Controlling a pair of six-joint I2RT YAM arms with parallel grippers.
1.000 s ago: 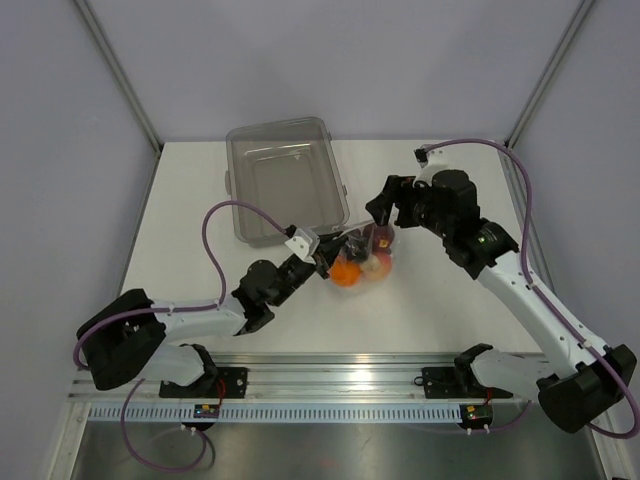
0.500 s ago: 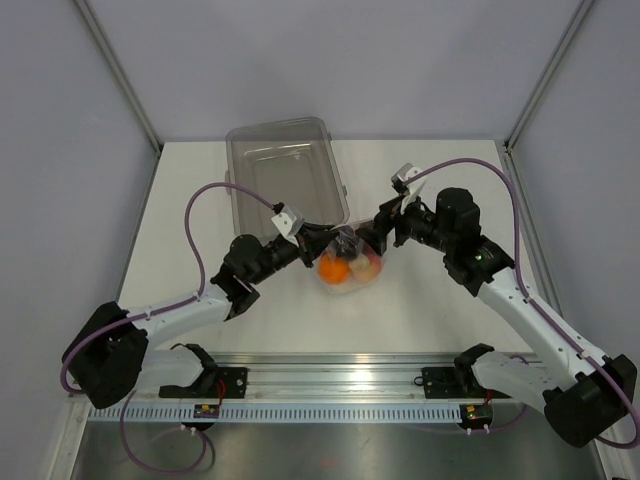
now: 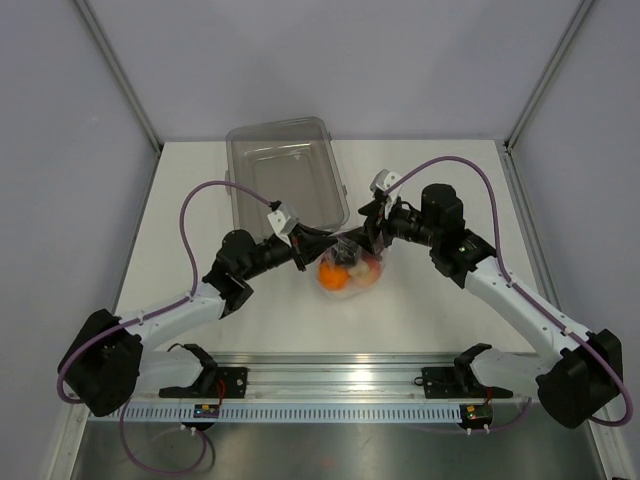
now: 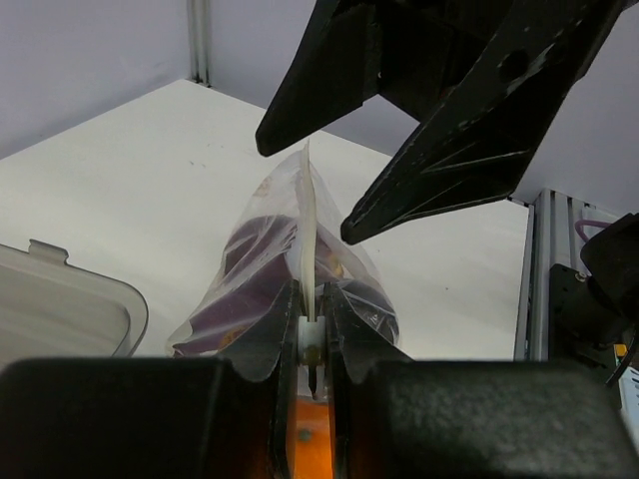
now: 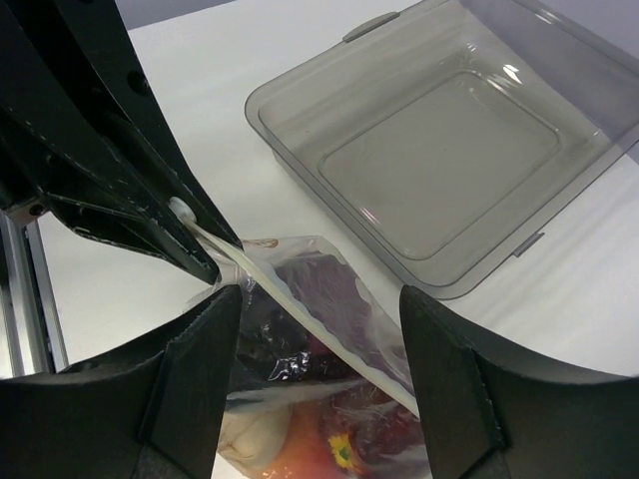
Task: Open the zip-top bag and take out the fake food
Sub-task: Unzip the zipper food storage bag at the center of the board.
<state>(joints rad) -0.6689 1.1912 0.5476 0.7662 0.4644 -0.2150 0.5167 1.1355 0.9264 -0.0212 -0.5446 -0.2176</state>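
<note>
**Task object.** The zip-top bag (image 3: 350, 262) is small and clear, with a white zip strip along its top edge. It sits at mid-table, just in front of the near right corner of the clear plastic bin (image 3: 285, 180). Whether its base rests on the table (image 3: 440, 190) cannot be told. It is packed with fake food (image 3: 334, 274): an orange piece, dark purple and red pieces, and a whitish one.

**Grippers.** The left gripper (image 4: 312, 304) is clamped tight on one end of the zip strip, which rises upright from between its jaws. The right gripper (image 5: 319, 299) is spread wide, one finger on each side of the bag's upper edge, and grips nothing.

**Views.** From above, both arms converge on the bag, and their wrists hide only its upper part. The left wrist view shows the strip edge-on, with the right gripper's two dark fingers flanking its top. The right wrist view looks down through the plastic onto the food, with the open-topped bin behind.

**Surroundings.** An aluminium rail (image 3: 330, 385) carries the arm bases along the near edge, and a purple cable (image 3: 195, 210) loops over each arm.
</note>
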